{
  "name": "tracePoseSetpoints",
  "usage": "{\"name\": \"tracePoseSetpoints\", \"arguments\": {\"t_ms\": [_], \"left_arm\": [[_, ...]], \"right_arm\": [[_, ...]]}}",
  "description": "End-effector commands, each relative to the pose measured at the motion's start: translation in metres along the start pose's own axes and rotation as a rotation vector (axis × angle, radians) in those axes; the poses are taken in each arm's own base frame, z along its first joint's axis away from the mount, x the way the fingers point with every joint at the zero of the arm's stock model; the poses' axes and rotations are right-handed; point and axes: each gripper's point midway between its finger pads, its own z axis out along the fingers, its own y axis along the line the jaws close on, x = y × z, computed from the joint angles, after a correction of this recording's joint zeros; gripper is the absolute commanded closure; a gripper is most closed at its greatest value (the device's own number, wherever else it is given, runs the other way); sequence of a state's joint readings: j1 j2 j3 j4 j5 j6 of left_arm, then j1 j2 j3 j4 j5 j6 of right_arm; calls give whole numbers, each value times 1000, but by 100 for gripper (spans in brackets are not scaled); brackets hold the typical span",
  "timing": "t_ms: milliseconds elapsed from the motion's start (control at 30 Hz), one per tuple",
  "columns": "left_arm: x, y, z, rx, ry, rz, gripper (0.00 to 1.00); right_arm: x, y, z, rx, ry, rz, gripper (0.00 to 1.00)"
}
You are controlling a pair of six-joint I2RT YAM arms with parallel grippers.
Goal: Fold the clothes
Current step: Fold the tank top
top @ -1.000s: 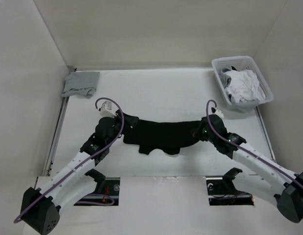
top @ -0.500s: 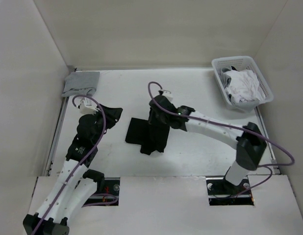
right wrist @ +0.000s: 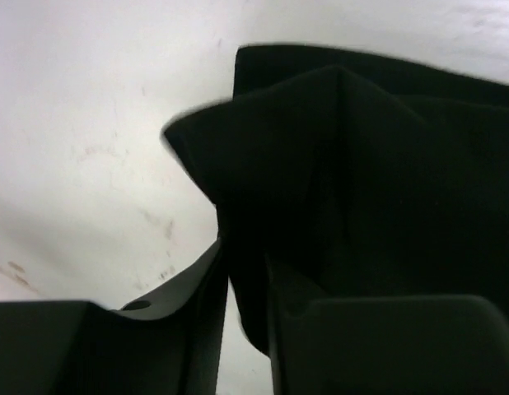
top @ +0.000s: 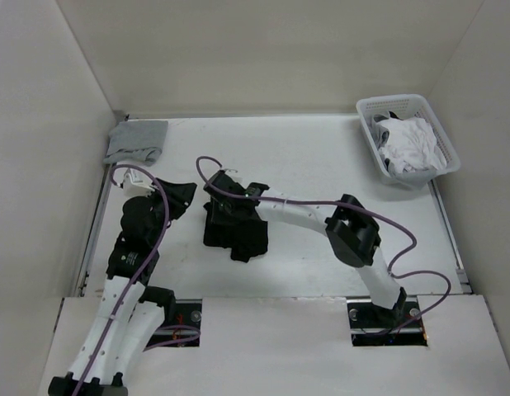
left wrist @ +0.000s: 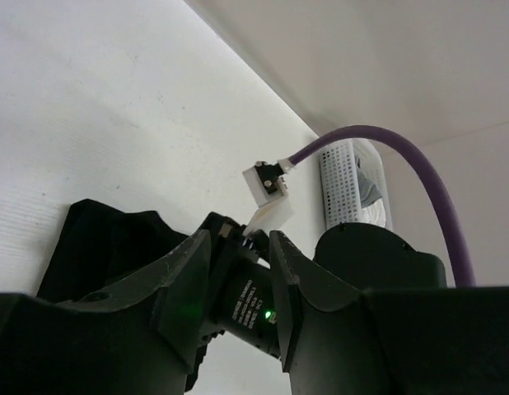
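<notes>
Black garment bunched, left of centre on the table.
We find a fold of it inside the right gripper, clamped or freed we cannot tell; the left gripper, parted and empty, sits just left, apart. Its long axis runs near-far.

The left gripper fills the bottom edge, its two dark fingers standing apart with nothing between them. Through the gap shows the right arm, with a small green light. A white connector sits above it, a purple cable arcing rightward. The black garment lies on the white table at left. A white lattice basket stands far off by the wall.
</notes>
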State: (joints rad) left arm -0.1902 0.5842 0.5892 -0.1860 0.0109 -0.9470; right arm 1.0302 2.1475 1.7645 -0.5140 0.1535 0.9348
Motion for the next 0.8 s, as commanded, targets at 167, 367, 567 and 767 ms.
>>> {"name": "tracePoseSetpoints", "arguments": {"t_ms": [167, 367, 567, 767], "left_arm": [[-2, 14, 0, -38, -26, 7, 67], [68, 39, 28, -82, 152, 36, 69], [121, 76, 41, -173, 271, 80, 60], [127, 123, 37, -244, 295, 85, 39]], "right_arm": [[-7, 50, -85, -285, -71, -18, 39], [-9, -12, -97, -262, -141, 26, 92], [6, -62, -79, -180, -166, -21, 100], [15, -84, -103, -210, -211, -18, 94]]}}
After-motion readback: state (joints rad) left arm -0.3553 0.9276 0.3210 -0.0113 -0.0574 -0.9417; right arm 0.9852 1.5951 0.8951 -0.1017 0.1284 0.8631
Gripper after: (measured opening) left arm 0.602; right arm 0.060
